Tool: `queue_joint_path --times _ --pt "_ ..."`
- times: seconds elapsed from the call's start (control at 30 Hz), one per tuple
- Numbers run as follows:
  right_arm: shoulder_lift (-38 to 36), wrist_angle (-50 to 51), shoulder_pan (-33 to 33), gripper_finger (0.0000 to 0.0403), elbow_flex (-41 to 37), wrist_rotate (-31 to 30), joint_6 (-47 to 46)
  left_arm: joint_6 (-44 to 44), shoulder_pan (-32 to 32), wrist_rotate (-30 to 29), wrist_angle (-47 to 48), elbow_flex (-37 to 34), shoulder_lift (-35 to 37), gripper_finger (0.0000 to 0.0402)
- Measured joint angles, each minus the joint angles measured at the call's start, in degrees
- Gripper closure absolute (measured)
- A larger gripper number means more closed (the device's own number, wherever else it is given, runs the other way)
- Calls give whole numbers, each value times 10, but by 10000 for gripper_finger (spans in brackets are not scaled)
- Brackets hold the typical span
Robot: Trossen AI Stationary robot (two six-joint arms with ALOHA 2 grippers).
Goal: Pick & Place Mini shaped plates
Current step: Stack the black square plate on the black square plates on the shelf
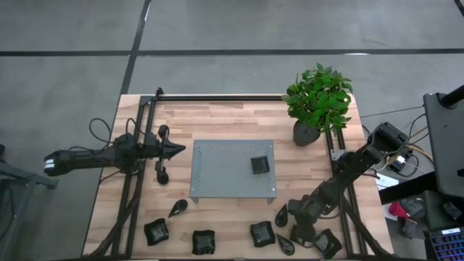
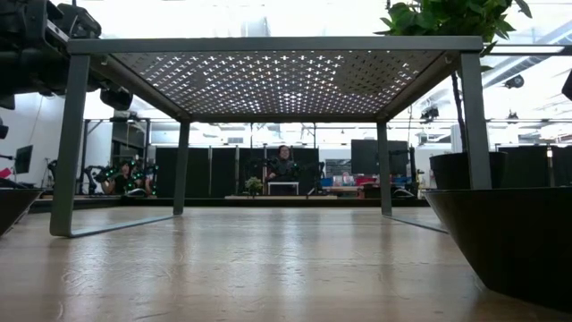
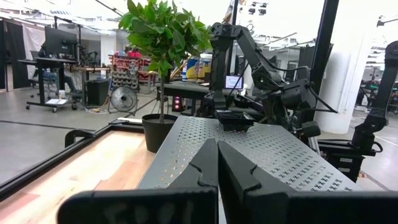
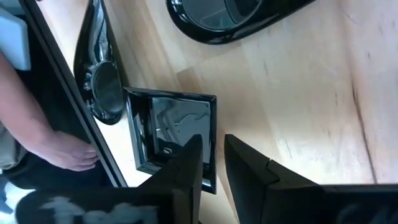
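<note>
Where the left arm lies along the desk (image 1: 225, 116), we list its left claw (image 1: 177, 150) first: clenched with nothing in it, fingers (image 3: 205, 168) pressed together, pointing toward the grey tray (image 1: 217, 170) and just short of its left edge.

Next, along the front edge of the desk: one teardrop plate (image 1: 177, 209) near the tray's front left leg, then two square plates (image 1: 156, 231) (image 1: 204, 241) side by side.

On the tray, near its right edge, we record one square plate (image 1: 260, 165), resting flat on the perforated top.

Further right along the front edge: a square plate (image 1: 262, 233), a teardrop plate (image 1: 281, 214) and another teardrop plate (image 1: 285, 243).

The right claw (image 1: 303, 226) hangs low over the front right corner, jaws parted a little and straddling one rim of a glossy square plate (image 4: 177, 137) that lies on the wood; whether it has gripped that rim we cannot tell.

A potted plant (image 1: 317, 101) stands at the tray's far right corner.

A person's hand (image 4: 59, 146) shows beyond the desk edge in the right wrist view.
</note>
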State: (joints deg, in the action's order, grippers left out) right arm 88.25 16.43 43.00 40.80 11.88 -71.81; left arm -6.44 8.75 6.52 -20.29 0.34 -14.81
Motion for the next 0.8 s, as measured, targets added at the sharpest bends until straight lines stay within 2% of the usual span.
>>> queue_joint_path --times 0.8 --pt "0 -17 1 351 0 -16 -28 0 0 0 0 0 0 401"
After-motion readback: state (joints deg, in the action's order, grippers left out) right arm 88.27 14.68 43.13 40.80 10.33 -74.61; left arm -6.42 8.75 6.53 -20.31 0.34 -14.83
